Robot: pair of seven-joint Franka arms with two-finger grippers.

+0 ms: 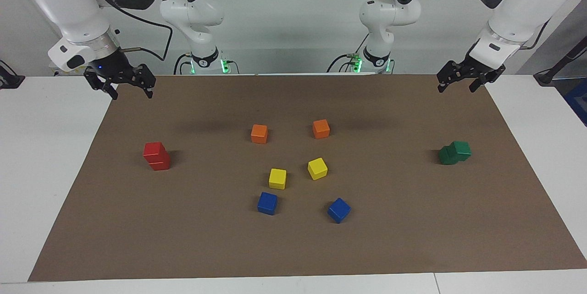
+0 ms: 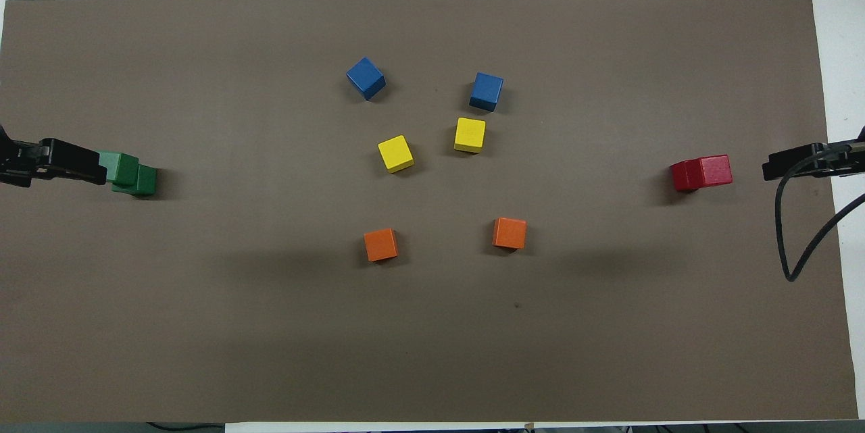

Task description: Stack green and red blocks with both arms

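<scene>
Already, two small bright red matte cubes [image 1: 156, 156] sat stacked on the brown paper mat [image 1: 293, 248] toward the right arm's end of the table, and two dark green matte cubes [image 1: 454, 152] sat stacked, the upper one skewed, toward the left arm's end. Both black two-finger grippers hung raised with fingers apart and nothing between them: the right gripper [image 1: 120, 84] over the middle of the mat's right end, the left gripper [image 1: 463, 78] over the middle of the mat's left end. Orange [image 1: 259, 133], yellow [image 1: 277, 178] and blue cubes [image 1: 267, 202] lay between the stacks.
</scene>
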